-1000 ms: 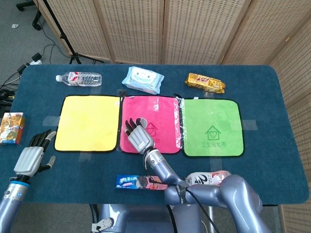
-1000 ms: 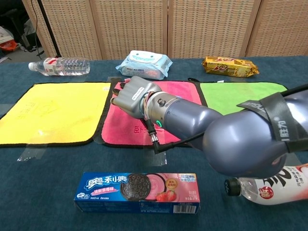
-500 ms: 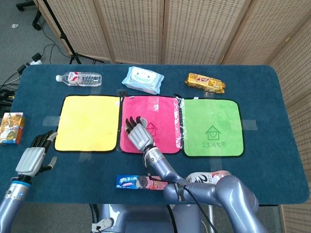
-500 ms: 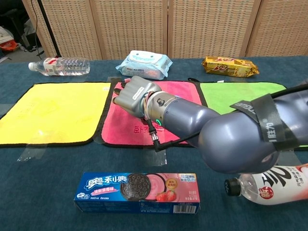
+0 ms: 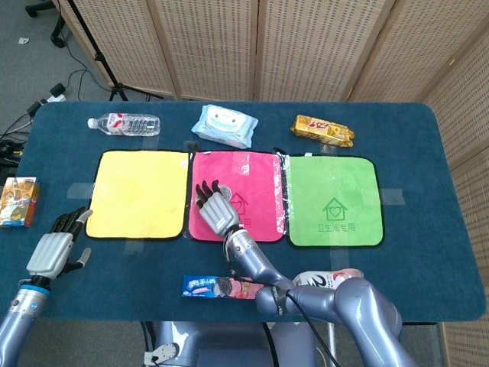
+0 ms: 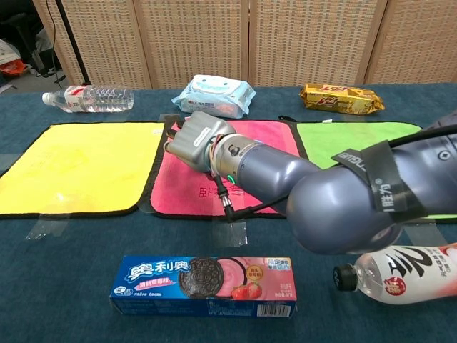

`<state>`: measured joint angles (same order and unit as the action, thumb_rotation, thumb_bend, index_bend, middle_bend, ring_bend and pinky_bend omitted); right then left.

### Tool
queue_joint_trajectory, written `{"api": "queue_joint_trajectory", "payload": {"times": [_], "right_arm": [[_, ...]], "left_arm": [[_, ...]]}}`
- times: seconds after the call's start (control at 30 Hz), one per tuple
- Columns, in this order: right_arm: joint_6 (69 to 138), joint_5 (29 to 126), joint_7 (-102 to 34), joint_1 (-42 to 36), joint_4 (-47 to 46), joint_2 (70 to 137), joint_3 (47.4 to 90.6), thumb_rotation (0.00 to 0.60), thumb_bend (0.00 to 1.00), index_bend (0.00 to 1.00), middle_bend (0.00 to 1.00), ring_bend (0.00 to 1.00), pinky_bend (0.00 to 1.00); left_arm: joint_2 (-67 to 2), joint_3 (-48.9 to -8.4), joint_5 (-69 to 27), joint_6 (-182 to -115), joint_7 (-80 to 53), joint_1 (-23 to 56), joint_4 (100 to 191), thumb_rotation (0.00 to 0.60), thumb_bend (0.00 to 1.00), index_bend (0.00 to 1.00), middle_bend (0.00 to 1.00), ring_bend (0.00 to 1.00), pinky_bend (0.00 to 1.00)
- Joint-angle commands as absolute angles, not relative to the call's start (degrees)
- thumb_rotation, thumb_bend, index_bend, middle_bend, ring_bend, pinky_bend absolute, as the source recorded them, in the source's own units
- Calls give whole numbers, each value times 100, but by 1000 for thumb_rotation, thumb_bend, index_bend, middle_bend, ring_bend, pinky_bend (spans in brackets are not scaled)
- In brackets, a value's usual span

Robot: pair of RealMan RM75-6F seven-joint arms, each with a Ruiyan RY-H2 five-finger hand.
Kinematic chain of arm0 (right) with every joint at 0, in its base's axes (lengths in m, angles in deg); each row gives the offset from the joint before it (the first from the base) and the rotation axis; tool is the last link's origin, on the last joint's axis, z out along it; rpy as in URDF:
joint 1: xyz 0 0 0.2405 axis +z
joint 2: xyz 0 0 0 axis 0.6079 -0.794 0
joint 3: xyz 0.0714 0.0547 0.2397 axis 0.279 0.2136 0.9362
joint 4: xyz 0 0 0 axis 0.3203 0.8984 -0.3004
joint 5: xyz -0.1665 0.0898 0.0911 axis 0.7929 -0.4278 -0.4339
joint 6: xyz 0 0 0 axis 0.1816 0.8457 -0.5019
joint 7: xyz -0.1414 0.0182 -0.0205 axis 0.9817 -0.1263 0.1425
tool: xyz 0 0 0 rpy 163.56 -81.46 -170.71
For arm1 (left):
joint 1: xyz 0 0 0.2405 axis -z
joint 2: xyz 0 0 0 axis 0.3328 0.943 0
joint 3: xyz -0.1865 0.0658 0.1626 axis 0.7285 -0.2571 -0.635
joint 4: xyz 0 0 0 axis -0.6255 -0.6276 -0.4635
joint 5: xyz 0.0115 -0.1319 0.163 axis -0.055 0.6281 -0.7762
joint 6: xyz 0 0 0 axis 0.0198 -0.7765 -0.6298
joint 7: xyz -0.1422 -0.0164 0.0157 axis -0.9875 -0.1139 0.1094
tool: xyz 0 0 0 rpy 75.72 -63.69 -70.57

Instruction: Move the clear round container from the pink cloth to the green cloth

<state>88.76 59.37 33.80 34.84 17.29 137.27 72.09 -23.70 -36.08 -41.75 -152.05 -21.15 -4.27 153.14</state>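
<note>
Right hand (image 5: 215,210): sits low on the pink cloth (image 5: 258,170), back upward, fingers (image 5: 206,188) curled down toward the cloth's middle. Covers the clear round container partly in the head view, so cannot tell whether anything is gripped. Lies well apart from the green cloth (image 5: 336,191), which carries nothing. Left hand (image 5: 53,249): hangs over the table (image 5: 412,138) just beside the yellow cloth (image 5: 137,191), fingers spread, holding nothing.
</note>
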Motion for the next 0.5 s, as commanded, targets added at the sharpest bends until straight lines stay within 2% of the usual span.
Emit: {"api": "queue_joint_trajectory", "payload": {"times": [0.03, 0.5], "right_arm": [[8748, 5916, 3326, 3497, 1927, 13831, 7166, 600, 764, 138, 53, 0, 155], [8682, 5994, 3172, 3377, 2343, 13889, 7106, 600, 764, 149, 58, 0, 146]], "left_arm": [[-2371, -3610, -4170, -15190, -2134, -421, 15299, 600, 445, 0, 0, 0, 46], [-2384, -3636, -4173, -15158, -2153, -406, 15311, 600, 446, 0, 0, 0, 46]]}}
